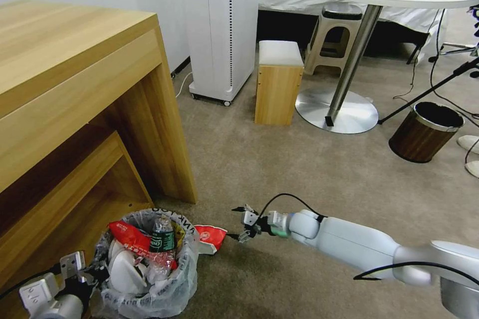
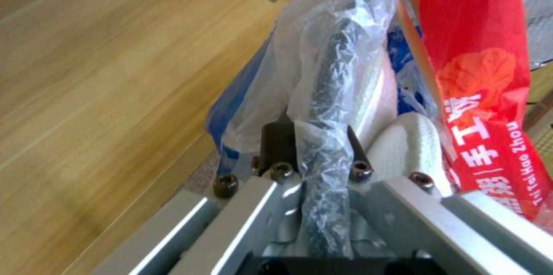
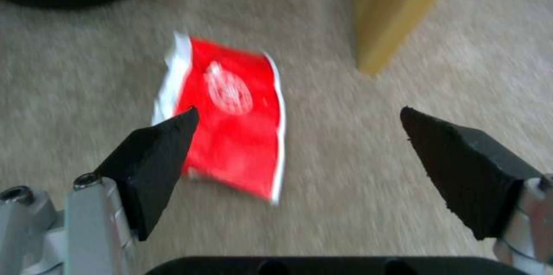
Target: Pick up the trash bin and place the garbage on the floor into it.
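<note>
Scene: A hotel-style room, lower half of the head view; a two-armed robot clears litter from the floor (image 1: 279,169), a beige carpet, beside a wooden desk (image 1: 75,79) at the left of the frame.

Trash bin: The trash bin (image 1: 144,269), lined with a crinkly whitish bag, sits at the lower left of the head view, already heaped with a red wrapper (image 1: 132,239), a green-labelled bottle (image 1: 162,239) and white slippers (image 1: 124,271).

Left gripper: The left gripper (image 2: 322,154) is clamped on the bin's bag-covered rim, seen close in the left wrist view.

Right gripper: The right gripper (image 1: 244,223), low centre of the head view, hangs just beside the red packet (image 1: 210,238), fingers spread wide and holding nothing; in the right wrist view the packet (image 3: 230,123) lies flat on the carpet, nearer one fingertip (image 3: 161,154) than the other.

Garbage left: That red packet, touching or nearly touching the bin's right side.

Risk, off-centre grasp: To an onlooker, the packet looks off to one side of the open fingers; closing there could nip only an edge, or push it away.

Risk, flat foil: A thin packet flat on pile may slide under the tips.

Risk, full bin: The heap stands above the rim; another piece could slip off, or a knock from the right arm could spill it.

Risk, rim hold: The grip is partly on loose plastic, which may slip.
</note>
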Controlling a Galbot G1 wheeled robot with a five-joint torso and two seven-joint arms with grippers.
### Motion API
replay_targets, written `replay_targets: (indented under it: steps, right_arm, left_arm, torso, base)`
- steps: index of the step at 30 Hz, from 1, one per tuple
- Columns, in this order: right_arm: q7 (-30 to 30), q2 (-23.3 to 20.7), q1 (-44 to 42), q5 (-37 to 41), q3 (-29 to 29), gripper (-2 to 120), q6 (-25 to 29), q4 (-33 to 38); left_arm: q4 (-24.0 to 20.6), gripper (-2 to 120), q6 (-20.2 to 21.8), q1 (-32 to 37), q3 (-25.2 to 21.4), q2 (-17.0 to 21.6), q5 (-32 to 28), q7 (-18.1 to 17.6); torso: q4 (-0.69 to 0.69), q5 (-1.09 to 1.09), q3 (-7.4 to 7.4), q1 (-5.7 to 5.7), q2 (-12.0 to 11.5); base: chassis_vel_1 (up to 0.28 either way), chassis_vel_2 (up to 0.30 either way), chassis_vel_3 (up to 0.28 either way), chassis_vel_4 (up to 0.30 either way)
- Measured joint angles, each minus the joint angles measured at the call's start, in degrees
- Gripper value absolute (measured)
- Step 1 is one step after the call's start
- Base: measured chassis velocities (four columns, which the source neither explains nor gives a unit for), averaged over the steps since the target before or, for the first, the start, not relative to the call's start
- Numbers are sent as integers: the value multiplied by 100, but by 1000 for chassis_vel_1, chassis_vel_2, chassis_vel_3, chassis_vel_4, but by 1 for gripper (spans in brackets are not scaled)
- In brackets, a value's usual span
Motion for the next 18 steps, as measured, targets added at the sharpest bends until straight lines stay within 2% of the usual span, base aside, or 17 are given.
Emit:
replay_targets:
  steps: [8,18]
  right_arm:
    - [-88,474,-93,155,-223,90,107,-106]
    - [-74,391,-357,142,-249,92,45,-130]
  left_arm:
    - [49,1,-3,-57,-8,13,-43,-2]
    - [140,1,-3,-160,6,55,-80,-30]
  torso:
    - [1,1,0,0,0]
    - [-3,0,0,0,0]
  base:
    - [0,0,0,0]
    - [0,0,0,0]
